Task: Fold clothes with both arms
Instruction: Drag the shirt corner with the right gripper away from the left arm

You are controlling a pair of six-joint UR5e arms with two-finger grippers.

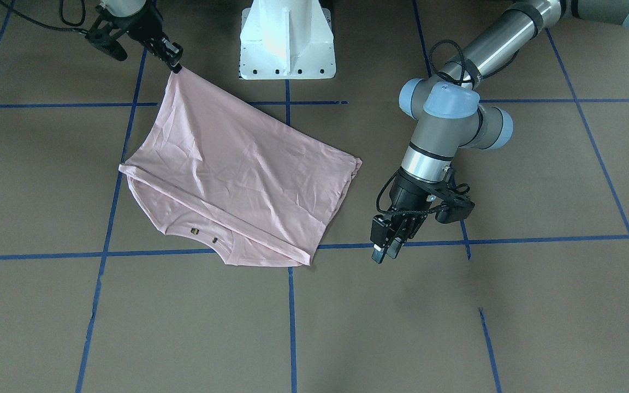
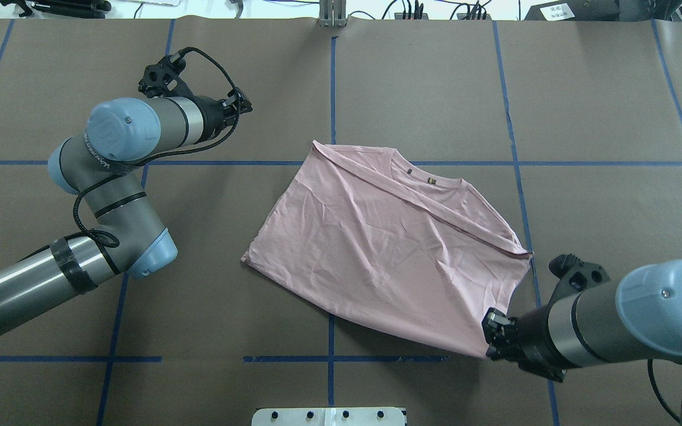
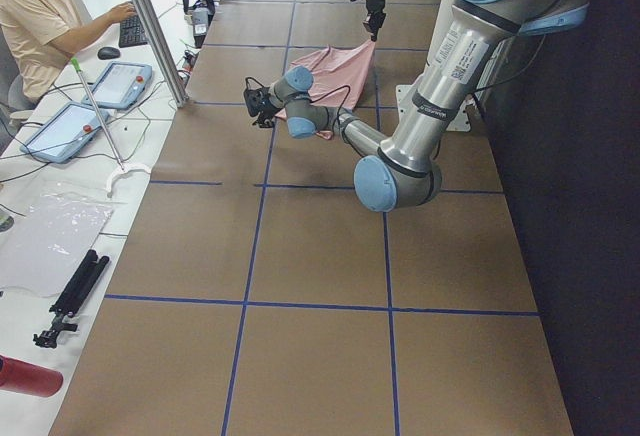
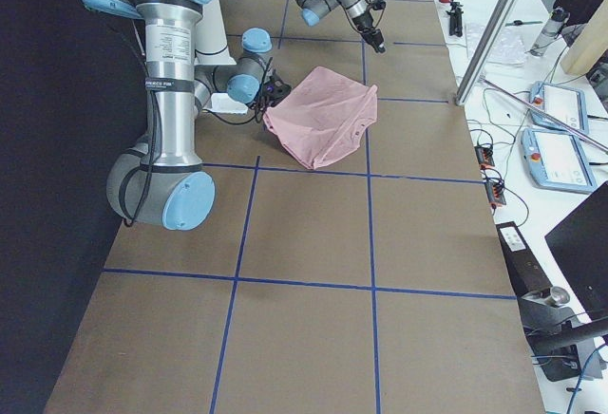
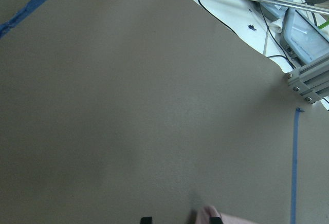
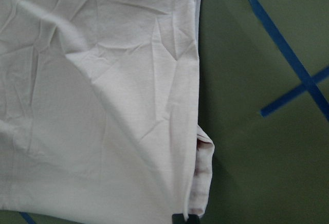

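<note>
The pale pink T-shirt [image 1: 238, 164] lies folded on the brown table, plain side up, so its print is hidden. Its neckline with a small dark label [image 2: 430, 180] points to the far side. My right gripper [image 2: 491, 337] is shut on the shirt's near right corner and holds it well above the table; it also shows in the front-facing view [image 1: 175, 63]. The right wrist view shows the pinched cloth edge [image 6: 200, 183]. My left gripper [image 2: 245, 106] is open and empty. It hovers over bare table far left of the shirt, as the front-facing view [image 1: 385, 254] also shows.
The white pedestal base [image 1: 287, 43] stands at the near middle edge. Blue tape lines [image 2: 332, 89] grid the table. An operator [image 3: 40, 16] sits by teach pendants [image 3: 120, 81] past the far edge. An aluminium post [image 3: 150, 26] stands there too.
</note>
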